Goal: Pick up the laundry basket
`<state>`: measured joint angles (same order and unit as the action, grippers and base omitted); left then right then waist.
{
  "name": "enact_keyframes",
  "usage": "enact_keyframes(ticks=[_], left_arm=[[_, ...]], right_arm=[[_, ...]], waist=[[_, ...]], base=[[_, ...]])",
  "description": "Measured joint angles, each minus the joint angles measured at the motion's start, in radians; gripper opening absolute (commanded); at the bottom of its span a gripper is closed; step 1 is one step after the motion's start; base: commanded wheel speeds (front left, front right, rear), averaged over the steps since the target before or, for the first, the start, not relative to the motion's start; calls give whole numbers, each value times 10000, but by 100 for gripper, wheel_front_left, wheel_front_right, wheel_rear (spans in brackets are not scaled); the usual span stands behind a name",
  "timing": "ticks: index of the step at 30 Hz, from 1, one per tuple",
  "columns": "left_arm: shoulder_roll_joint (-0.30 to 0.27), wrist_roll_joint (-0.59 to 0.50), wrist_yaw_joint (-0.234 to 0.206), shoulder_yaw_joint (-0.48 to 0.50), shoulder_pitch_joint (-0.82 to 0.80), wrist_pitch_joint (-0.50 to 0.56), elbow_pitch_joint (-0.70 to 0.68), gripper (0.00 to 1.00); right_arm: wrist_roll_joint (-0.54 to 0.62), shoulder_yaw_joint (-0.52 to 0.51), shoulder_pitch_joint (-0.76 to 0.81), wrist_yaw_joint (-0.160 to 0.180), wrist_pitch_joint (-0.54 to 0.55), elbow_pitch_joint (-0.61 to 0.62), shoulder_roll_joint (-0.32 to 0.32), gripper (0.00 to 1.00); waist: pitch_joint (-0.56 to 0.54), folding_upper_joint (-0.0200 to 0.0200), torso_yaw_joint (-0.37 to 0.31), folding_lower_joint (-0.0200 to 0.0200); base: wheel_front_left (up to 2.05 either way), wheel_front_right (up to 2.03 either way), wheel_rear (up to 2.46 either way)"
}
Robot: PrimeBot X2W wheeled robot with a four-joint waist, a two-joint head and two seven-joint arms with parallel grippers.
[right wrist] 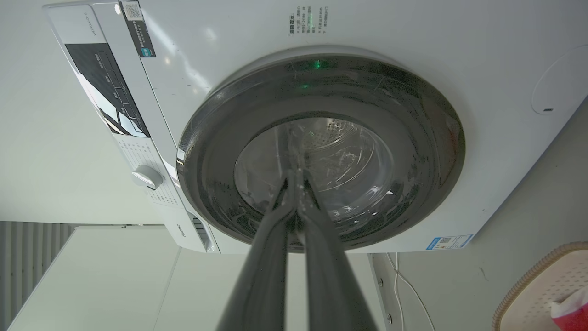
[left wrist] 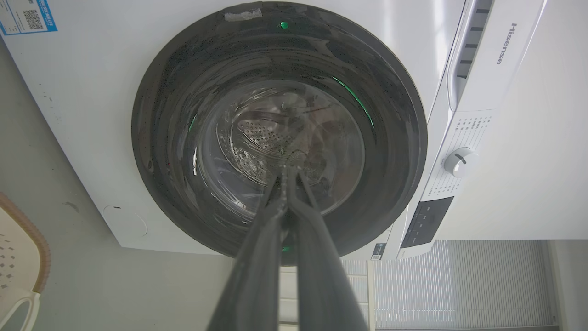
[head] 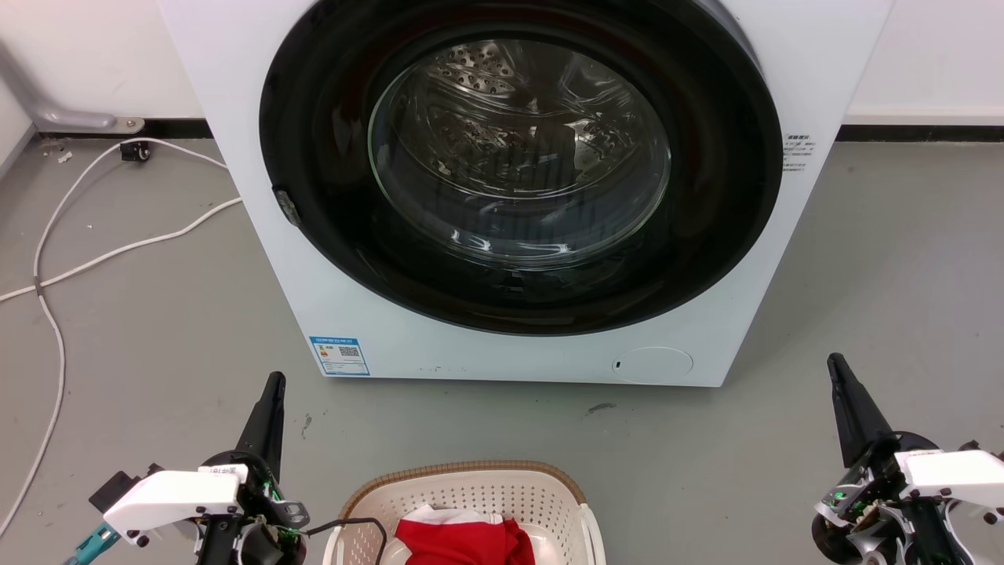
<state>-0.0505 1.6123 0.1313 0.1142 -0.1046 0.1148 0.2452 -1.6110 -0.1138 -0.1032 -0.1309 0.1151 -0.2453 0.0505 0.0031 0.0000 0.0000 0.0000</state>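
Closed and empty: left jaws, right jaws.
The white, glossy washing machine (head: 518, 180) stands ahead of both. The oval laundry basket (head: 463, 468), perforated cream plastic with a brown woven-look rim, sits between them, behind their tips, holding red cloth (head: 463, 541). Lifting by one smooth handle (head: 594, 530) would likely tilt it and spill the cloth.

One white front-loading washing machine (head: 392, 314) stands at the far side, bearing one blue label (head: 339, 355) and one control dial (left wrist: 459, 162). One cream laundry basket (head: 471, 490) sits near, holding one red garment (head: 463, 541). Two grippers flank it: the left gripper (head: 274, 384) and the right gripper (head: 836, 365). Two white cables (head: 118, 251) lie far left.
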Motion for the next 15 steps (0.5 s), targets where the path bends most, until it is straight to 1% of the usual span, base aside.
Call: enact_keyframes(ticks=[12, 13, 15], left_arm=[[0, 0, 0, 0, 0, 0, 0, 0], [0, 0, 0, 0, 0, 0, 0, 100], [15, 0, -4, -21, 92, -4, 144, 100]], right_arm=[[0, 0, 0, 0, 0, 0, 0, 0], [0, 0, 0, 0, 0, 0, 0, 100], [2, 10, 95, 2, -2, -153, -6, 100]], waist=[[0, 0, 0, 0], [0, 0, 0, 0], [0, 0, 0, 0]], base=[[0, 0, 0], [0, 0, 0], [0, 0, 0]])
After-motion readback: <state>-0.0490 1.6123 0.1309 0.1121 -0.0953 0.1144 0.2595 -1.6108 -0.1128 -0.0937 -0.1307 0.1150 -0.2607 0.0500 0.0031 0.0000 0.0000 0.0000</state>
